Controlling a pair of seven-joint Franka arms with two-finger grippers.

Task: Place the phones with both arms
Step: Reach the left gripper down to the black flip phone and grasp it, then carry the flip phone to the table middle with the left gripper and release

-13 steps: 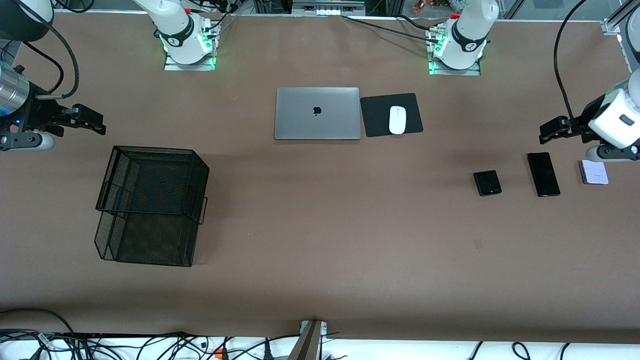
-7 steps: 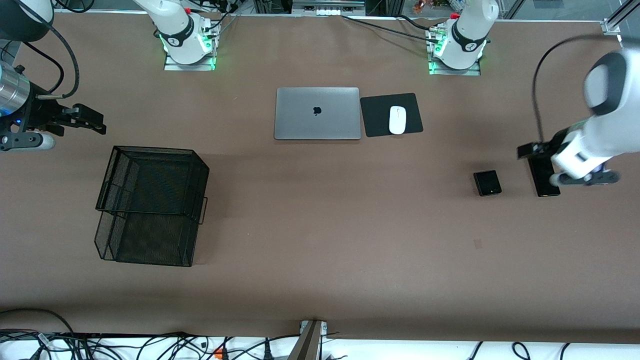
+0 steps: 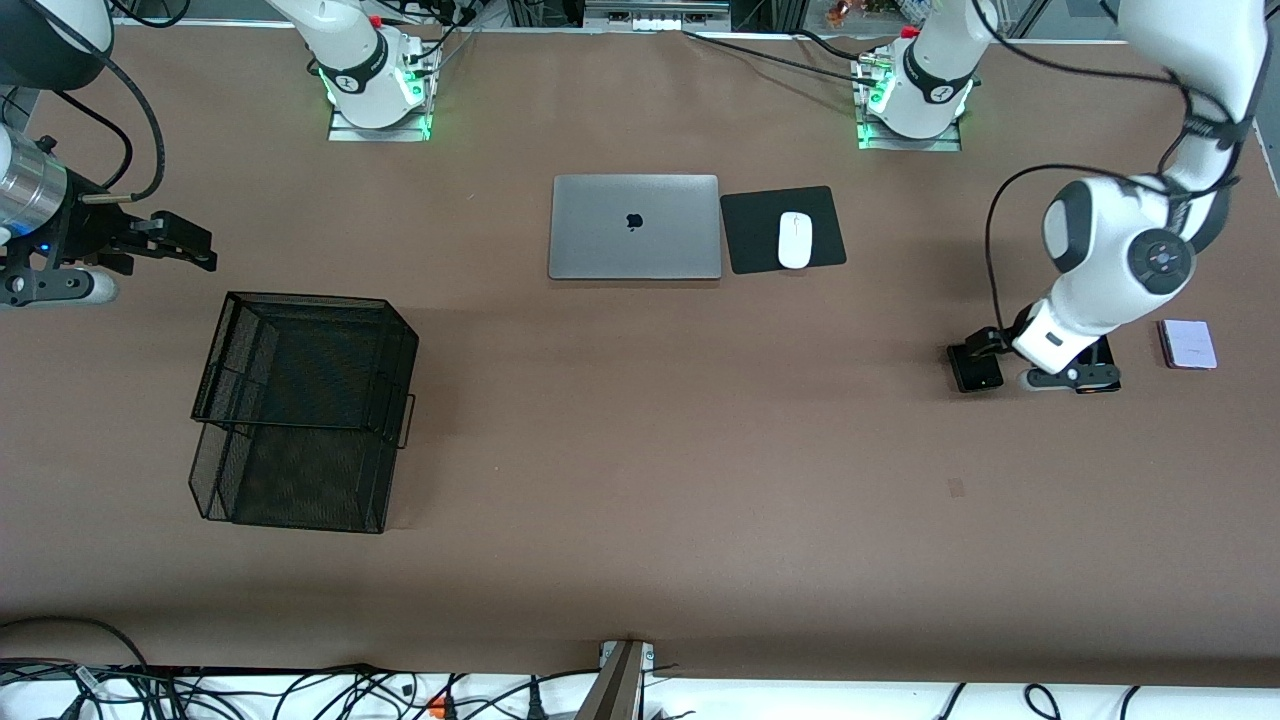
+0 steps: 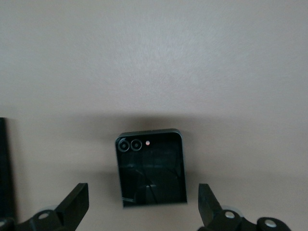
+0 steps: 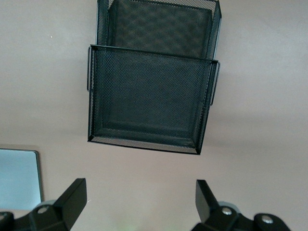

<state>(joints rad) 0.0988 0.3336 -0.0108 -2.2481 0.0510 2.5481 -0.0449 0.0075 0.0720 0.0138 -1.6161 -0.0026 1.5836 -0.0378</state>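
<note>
Now the left gripper [image 3: 985, 345], jaws spread wide, hangs over the small black phone [image 3: 975, 368]; the long black phone [image 3: 1100, 375] lies just beside it, the lavender phone [image 3: 1187, 344] nearer the left arm's end. Likewise wide open, the right gripper [image 3: 190, 248] waits near the black mesh basket [image 3: 300, 410].
</note>
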